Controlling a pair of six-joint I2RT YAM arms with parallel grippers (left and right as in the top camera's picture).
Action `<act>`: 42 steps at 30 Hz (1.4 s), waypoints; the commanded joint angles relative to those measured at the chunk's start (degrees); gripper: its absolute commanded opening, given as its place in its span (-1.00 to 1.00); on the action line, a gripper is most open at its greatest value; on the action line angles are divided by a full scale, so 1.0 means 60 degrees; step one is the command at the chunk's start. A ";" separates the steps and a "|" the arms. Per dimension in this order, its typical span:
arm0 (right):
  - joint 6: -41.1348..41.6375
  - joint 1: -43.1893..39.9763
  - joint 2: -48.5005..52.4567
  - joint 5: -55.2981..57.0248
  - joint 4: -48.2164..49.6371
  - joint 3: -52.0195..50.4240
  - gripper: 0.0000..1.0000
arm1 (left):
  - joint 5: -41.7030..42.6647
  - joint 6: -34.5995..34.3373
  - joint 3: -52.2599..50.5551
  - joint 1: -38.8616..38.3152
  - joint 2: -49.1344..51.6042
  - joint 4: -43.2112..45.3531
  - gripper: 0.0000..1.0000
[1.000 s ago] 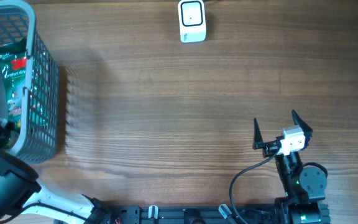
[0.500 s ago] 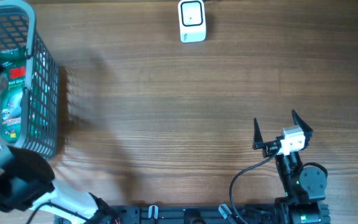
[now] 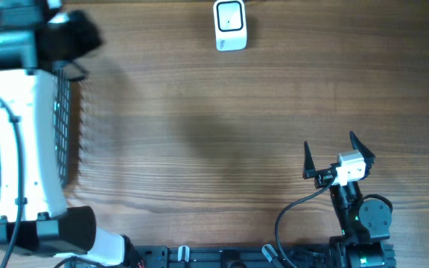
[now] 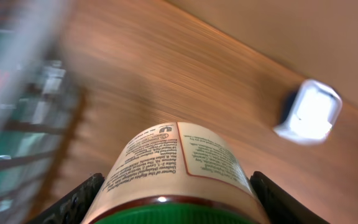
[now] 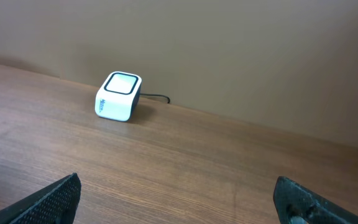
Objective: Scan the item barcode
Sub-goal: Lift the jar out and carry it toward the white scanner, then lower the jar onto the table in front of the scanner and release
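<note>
A bottle (image 4: 179,155) with a green cap and a cream label of fine print sits between the jaws of my left gripper (image 4: 176,202), which is shut on it. No barcode shows on the side I see. From above, the left arm (image 3: 21,112) rises over the basket and hides both gripper and bottle. The white scanner (image 3: 230,24) stands at the far edge of the table; it also shows as the scanner (image 4: 309,112) ahead and right of the bottle. My right gripper (image 3: 330,147) rests open near the front right, nothing in it, facing the scanner (image 5: 119,96).
A grey mesh basket (image 3: 64,141) stands at the left edge, mostly covered by the left arm; its blurred wall (image 4: 17,93) shows with green packaging inside. A cable runs from the scanner's back. Bare wood lies between basket and scanner.
The left arm has lifted out of the basket and swung toward the far edge, now covering the basket and the green package in it. The right arm has not moved.
</note>
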 commanded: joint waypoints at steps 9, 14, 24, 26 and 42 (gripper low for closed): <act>-0.0040 0.0047 -0.0022 0.0091 0.0022 -0.0011 0.99 | -0.0164 -0.0331 -0.0419 -0.3096 0.2353 -0.0018 0.24; -0.0040 0.0047 -0.0022 0.0091 0.0022 -0.0011 0.99 | 0.0331 -0.0335 -0.0980 -0.3472 0.3687 0.0521 0.23; -0.0044 0.0047 -0.0022 0.0091 0.0026 -0.0011 0.99 | 0.0907 -0.0368 -0.2076 -0.4524 0.5206 0.2506 0.25; -0.0040 0.0047 -0.0022 0.0091 0.0022 -0.0011 1.00 | 0.0911 -0.0372 -0.2116 -0.4670 0.5315 0.2892 0.25; -0.0040 0.0047 -0.0022 0.0091 0.0022 -0.0011 0.99 | 0.0120 0.0135 -0.1993 -0.5096 0.5235 0.2903 1.00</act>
